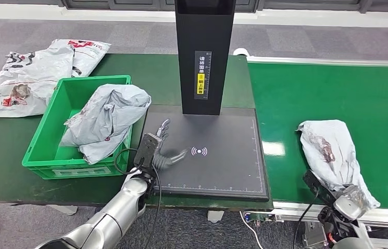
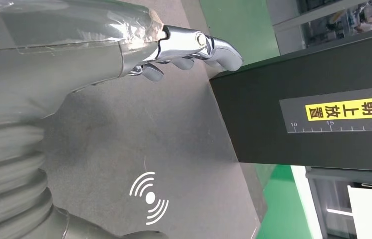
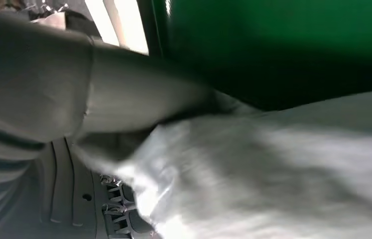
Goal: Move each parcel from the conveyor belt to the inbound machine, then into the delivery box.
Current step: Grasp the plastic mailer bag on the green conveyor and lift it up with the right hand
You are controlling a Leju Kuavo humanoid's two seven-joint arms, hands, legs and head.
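The grey crumpled plastic mailer parcel [image 1: 332, 153] lies on the green conveyor belt [image 1: 337, 93], near its front edge, well apart from the black flat scanning platform of the inbound machine [image 1: 223, 166]. The right hand [image 1: 348, 203] sits at the near end of this parcel; in the right wrist view the thick grey thumb [image 3: 139, 104] lies over the pale plastic film [image 3: 273, 174] with darker fingers beneath it, so the hand appears to grip the parcel, although the picture is blurred and the firmness of the hold cannot be confirmed. The left hand [image 1: 156, 150] rests over the left part of the platform, fingers spread and holding nothing, with the white wireless symbol [image 1: 199, 151] just beside it. A second grey mailer bag [image 1: 106, 122] already sits in the green plastic delivery crate [image 1: 51, 150], bulging above the rim. Further printed white bags [image 1: 36, 72] lie on the dark table behind the crate. Hazards: the grip is taken at one end of a limp bag, so the free length may drag on the belt or slip out during the lift. The black upright column [image 1: 204, 52] stands over the platform's rear; a high carry may strike it. The left hand occupies the platform and should clear before placement. The crate is nearly full, so a further parcel may slide off.
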